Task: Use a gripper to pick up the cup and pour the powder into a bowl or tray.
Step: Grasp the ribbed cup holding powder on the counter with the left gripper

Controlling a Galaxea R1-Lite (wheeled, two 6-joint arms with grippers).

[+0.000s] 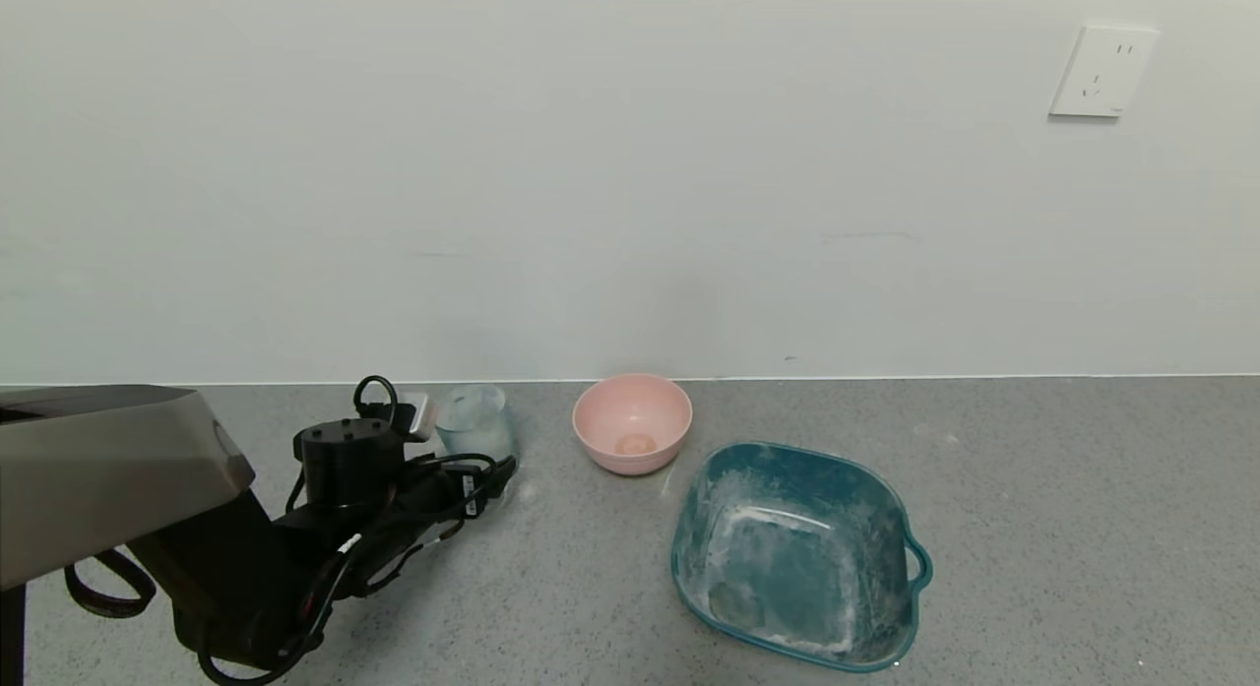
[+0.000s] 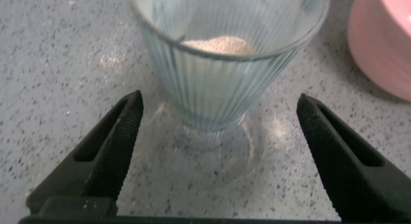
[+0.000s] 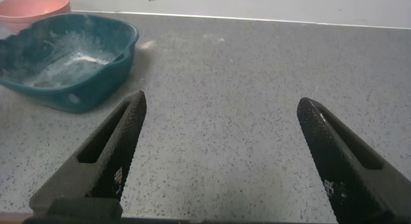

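The cup [image 1: 474, 422] is a ribbed, translucent pale blue tumbler standing upright on the grey counter near the wall. In the left wrist view the cup [image 2: 221, 83] holds a small heap of whitish powder [image 2: 217, 44]. My left gripper [image 2: 219, 97] is open, with one finger on each side of the cup's lower part and a gap on both sides. In the head view the left gripper [image 1: 482, 469] sits just in front of the cup. The pink bowl [image 1: 632, 422] stands to the right of the cup and also shows in the left wrist view [image 2: 385, 44]. My right gripper [image 3: 221, 99] is open and empty over bare counter.
A teal squarish tub [image 1: 797, 553] with a handle, dusted white inside, stands in front of and to the right of the pink bowl. It also shows in the right wrist view [image 3: 64, 57]. A white wall runs behind the counter.
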